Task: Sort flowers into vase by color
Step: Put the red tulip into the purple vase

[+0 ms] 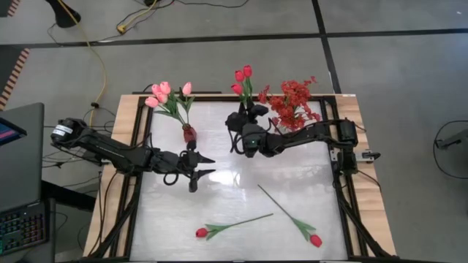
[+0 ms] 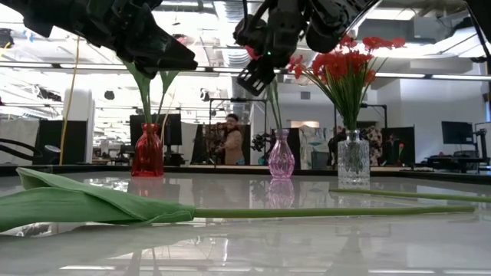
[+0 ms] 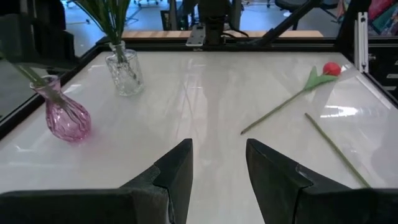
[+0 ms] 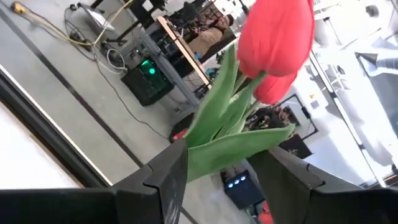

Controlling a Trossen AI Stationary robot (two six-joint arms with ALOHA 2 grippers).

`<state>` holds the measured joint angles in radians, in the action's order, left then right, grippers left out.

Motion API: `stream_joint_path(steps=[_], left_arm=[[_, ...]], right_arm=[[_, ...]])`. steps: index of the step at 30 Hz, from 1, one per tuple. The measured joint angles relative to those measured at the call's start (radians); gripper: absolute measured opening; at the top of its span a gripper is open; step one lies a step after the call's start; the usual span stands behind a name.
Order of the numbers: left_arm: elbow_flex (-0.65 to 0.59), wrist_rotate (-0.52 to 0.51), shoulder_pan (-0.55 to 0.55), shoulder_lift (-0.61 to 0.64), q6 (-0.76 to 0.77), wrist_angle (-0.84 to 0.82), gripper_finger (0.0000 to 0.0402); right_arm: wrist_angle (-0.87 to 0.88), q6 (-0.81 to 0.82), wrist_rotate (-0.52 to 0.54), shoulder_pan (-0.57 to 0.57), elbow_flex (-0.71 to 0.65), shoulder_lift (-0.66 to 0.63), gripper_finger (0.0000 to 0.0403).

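High view shows the white bench [image 1: 234, 197], then three vases along its far edge. Nearest the pink vase [image 2: 281, 157], the right end effector [image 4: 217, 163] has its open fingers around a red tulip's leaves. Beside the red vase [image 1: 189, 134], the left end effector [image 1: 205, 166] hangs open, empty. Two red tulips [image 1: 202, 232] lie well nearer the bench's front edge.
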<state>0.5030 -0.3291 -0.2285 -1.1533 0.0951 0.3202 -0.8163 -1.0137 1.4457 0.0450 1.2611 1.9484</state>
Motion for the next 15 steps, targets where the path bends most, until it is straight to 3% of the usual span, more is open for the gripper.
stream_joint_path(steps=[15], left_arm=[[0.000, -0.076, 0.006, 0.203, 0.040, -0.120, 0.0138]], right_arm=[[0.010, 0.011, -0.007, -0.128, 0.043, -0.001, 0.0207]])
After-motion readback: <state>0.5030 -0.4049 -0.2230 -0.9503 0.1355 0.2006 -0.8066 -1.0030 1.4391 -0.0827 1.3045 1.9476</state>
